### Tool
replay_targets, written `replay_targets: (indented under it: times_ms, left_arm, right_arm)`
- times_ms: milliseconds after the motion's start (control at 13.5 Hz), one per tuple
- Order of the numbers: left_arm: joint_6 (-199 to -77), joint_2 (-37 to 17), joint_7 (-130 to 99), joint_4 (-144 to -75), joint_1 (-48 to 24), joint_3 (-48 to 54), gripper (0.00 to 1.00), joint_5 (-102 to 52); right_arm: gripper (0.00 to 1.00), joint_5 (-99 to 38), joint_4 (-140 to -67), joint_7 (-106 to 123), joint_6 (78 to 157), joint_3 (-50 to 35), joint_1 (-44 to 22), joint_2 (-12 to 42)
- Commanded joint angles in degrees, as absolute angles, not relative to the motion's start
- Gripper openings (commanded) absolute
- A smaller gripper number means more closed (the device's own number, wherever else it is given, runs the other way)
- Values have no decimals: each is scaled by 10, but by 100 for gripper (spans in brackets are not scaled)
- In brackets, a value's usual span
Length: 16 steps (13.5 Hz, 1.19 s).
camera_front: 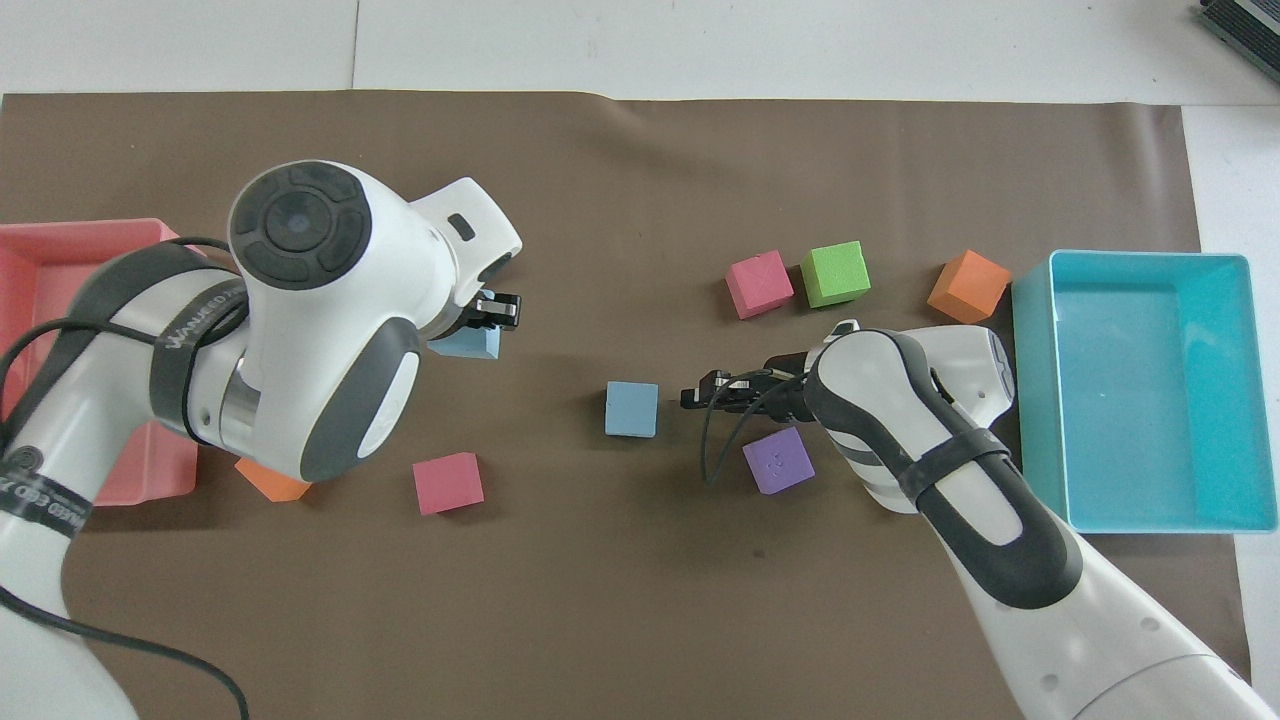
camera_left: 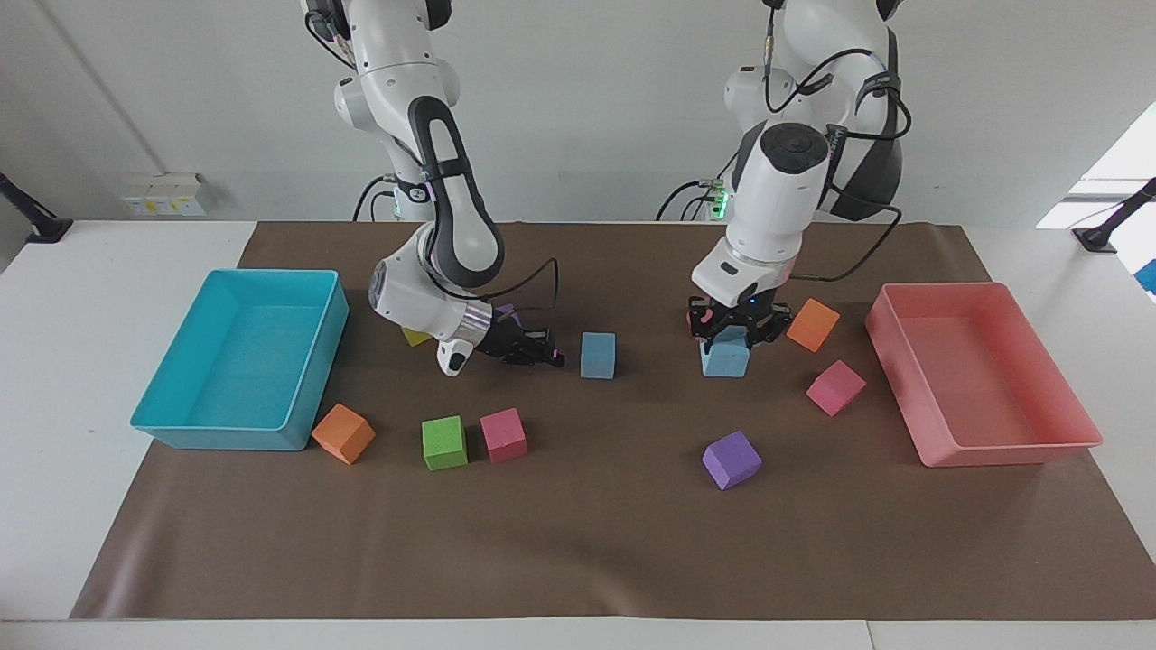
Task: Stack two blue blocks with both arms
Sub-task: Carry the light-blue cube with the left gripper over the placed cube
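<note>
One sky-blue block [camera_left: 597, 354] sits on the brown mat near the middle; it also shows in the overhead view [camera_front: 632, 408]. My right gripper [camera_left: 540, 355] is low over the mat just beside that block, toward the right arm's end, not touching it, and waits there [camera_front: 697, 394]. My left gripper [camera_left: 733, 332] is shut on the second sky-blue block [camera_left: 725, 359] and holds it up over the mat, toward the left arm's end from the first block. In the overhead view this block [camera_front: 468, 345] is partly hidden under the left wrist [camera_front: 490, 318].
A teal tray [camera_left: 181, 424] stands at the right arm's end and a pink tray [camera_left: 993, 451] at the left arm's end. Loose cubes lie around: orange [camera_left: 813, 323], pink [camera_left: 835, 387], purple [camera_left: 731, 459], green [camera_left: 443, 442], pink [camera_left: 502, 434], orange [camera_left: 343, 432].
</note>
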State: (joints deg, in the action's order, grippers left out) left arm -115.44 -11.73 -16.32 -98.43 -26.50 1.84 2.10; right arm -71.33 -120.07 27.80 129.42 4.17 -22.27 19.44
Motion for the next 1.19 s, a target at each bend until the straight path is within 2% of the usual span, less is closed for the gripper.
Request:
replay_targets:
  times_ms: [0,222,519,1111]
  left_arm:
    - [-1166,-135,-198,-980,-327,9,0,16]
    - [-1201,-155,-254,-991,-375,9,0,16]
    - [-1210,-156,-314,-1009,-402,10,0,15]
    - [-1265,-163,-319,-1036,-404,11,0,11]
  right_arm:
    - [0,-734,-1200,295,1300,40,-222,198]
    - [0,-734,-1200,294,1300,39,-221,198]
    - [0,-732,-1200,295,1300,40,-222,198]
    - [0,-732,-1201,295,1300,40,-222,198]
